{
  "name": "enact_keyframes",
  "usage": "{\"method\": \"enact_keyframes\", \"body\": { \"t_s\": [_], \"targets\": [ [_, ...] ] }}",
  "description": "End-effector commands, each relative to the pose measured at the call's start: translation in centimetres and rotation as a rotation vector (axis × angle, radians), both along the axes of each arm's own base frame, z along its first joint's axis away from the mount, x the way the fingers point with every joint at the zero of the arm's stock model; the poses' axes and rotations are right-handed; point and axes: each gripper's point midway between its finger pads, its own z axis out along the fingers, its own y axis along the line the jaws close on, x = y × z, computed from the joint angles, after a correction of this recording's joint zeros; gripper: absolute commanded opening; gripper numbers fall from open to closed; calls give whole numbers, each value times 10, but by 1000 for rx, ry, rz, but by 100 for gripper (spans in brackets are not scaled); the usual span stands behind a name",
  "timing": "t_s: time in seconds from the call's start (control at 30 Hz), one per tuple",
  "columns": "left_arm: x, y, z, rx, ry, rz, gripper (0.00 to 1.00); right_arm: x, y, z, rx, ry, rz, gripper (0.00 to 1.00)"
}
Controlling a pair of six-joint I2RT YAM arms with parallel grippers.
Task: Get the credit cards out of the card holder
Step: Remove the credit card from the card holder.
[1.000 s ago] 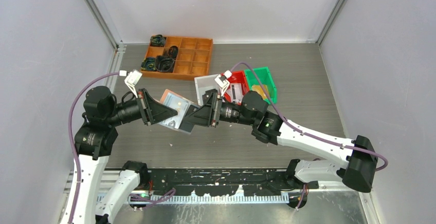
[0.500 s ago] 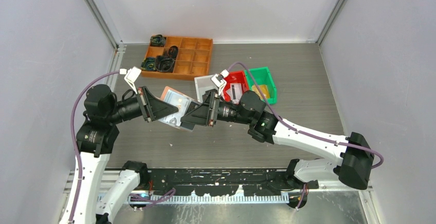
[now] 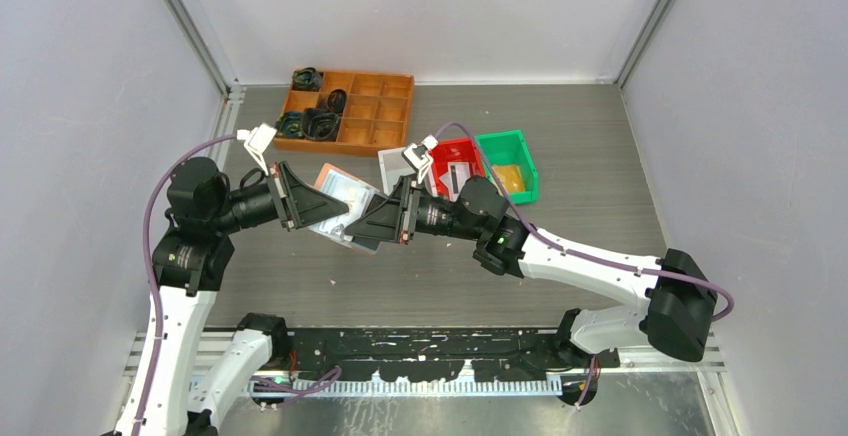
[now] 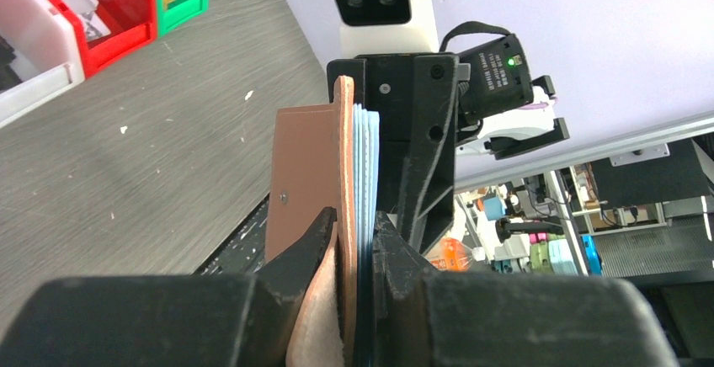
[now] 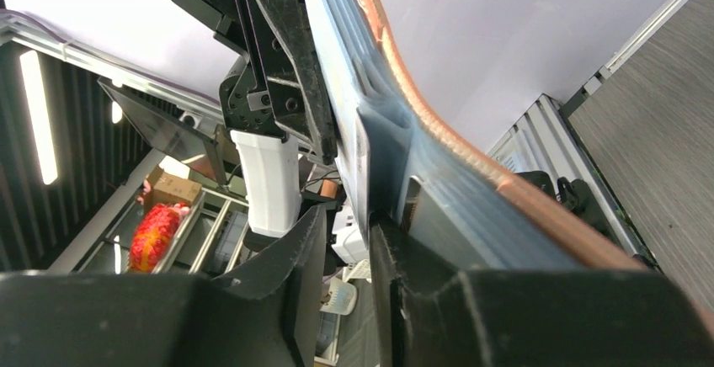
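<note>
The salmon-pink card holder (image 3: pixel 338 203) hangs in the air between the two arms. My left gripper (image 4: pixel 354 220) is shut on it, pinching the leather cover (image 4: pixel 310 165) and the stack of bluish sleeves (image 4: pixel 366 161). A printed card face shows through the top sleeve. From the opposite side my right gripper (image 5: pixel 347 224) has its jaws narrowly apart at the holder's free edge. The stack of sleeves runs down along its right finger (image 5: pixel 396 257), and background shows through the gap. In the top view both grippers, left (image 3: pixel 340 216) and right (image 3: pixel 354 230), meet at the holder.
An orange compartment tray (image 3: pixel 378 108) with black items stands at the back. White (image 3: pixel 393 164), red (image 3: pixel 462 151) and green (image 3: pixel 510 161) bins sit behind the right arm; the red one holds a white card. The cage walls are close on both sides.
My right gripper has shifted slightly left at the holder's edge and its jaws have narrowed. The left gripper, still holding the holder, has shifted slightly up and back.
</note>
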Motion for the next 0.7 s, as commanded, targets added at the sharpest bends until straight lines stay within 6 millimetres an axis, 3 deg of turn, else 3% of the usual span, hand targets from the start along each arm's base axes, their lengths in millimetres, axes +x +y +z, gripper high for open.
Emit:
{"method": "enact_keyframes", "body": {
  "t_s": [0.0,0.27,0.57,0.67],
  "targets": [
    [-25,-6,27,-63,-53,-122,10,-1,-7,45,145,-66,-22,28],
    [-31,-6,26,-65,-47,-143,21,-5,-18,43,151,-78,-35,2],
    [-35,-6,36,-72,-57,-169,18,-8,-27,18,92,-63,-53,1],
    [-34,-6,39,-72,-69,-167,14,-9,-29,14,85,-59,-57,1]
  ]
}}
